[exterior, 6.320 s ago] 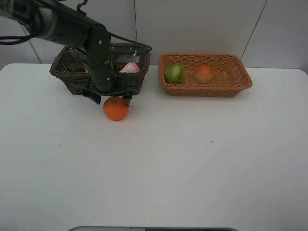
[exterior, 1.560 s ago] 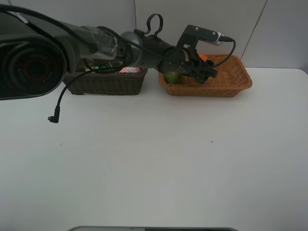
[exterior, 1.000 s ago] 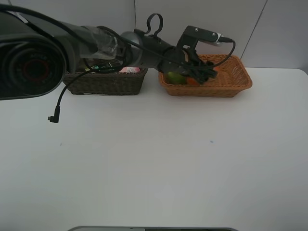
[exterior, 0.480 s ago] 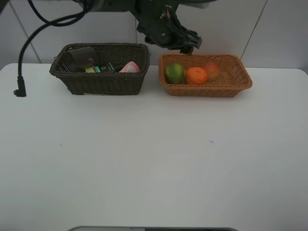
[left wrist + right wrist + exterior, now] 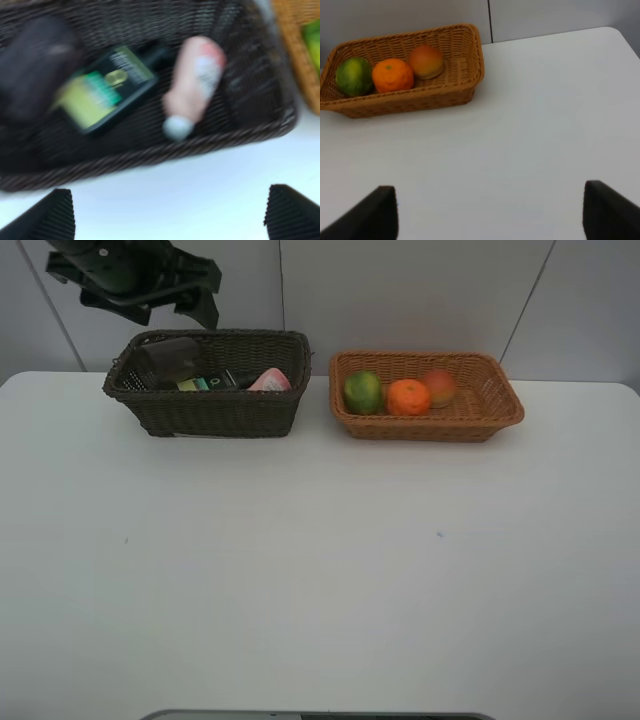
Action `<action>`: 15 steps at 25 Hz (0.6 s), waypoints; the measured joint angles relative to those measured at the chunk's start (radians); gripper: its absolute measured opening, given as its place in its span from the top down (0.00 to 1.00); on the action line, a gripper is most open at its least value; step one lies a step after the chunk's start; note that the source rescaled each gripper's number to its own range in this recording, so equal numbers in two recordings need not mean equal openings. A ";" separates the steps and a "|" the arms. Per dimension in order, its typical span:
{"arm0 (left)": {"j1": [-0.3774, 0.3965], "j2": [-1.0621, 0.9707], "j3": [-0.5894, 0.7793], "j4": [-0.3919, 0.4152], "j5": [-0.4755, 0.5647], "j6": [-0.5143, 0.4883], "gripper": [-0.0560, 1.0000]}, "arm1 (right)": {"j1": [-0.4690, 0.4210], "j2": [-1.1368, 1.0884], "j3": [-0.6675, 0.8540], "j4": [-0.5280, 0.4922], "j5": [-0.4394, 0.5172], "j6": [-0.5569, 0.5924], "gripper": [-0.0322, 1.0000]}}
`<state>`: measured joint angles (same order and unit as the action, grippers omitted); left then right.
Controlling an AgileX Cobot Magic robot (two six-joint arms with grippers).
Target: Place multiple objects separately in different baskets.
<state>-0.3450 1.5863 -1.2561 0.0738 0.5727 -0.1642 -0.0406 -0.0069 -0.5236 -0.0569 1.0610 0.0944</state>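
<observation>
Exterior high view: orange (image 5: 408, 397) sits between green fruit (image 5: 363, 392) and peach (image 5: 438, 387) in the tan basket (image 5: 500, 420); left gripper (image 5: 170, 212) spread wide, empty; right gripper (image 5: 490, 212) parted, empty.

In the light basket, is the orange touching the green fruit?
Cannot tell. In the exterior high view the orange sits right beside the green fruit, and the right wrist view shows the same; neither shows a plain gap or plain contact.

Left basket (image 5: 215, 410) holds cup (image 5: 170, 360), pump bottle (image 5: 107, 85), small bottle (image 5: 192, 85); right basket (image 5: 480, 415) holds three fruits in a row.
</observation>
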 joint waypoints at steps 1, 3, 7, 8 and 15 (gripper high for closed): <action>0.029 -0.065 0.046 0.000 0.007 0.000 0.04 | 0.000 0.000 0.000 0.000 0.000 0.000 0.51; 0.074 -0.194 0.122 0.000 0.032 0.000 0.04 | 0.000 0.000 0.000 0.000 0.000 0.000 0.51; 0.105 -0.431 0.246 0.000 0.088 0.000 0.04 | 0.000 0.000 0.000 0.000 0.000 0.000 0.51; 0.105 -0.491 0.272 0.000 0.107 0.000 0.04 | 0.000 0.000 0.000 0.000 0.000 0.000 0.51; 0.105 -0.815 0.388 -0.005 0.363 0.000 0.04 | 0.000 0.000 0.000 0.000 0.000 0.000 0.51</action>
<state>-0.2397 0.7713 -0.8683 0.0686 0.9358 -0.1642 -0.0406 -0.0069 -0.5236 -0.0569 1.0610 0.0944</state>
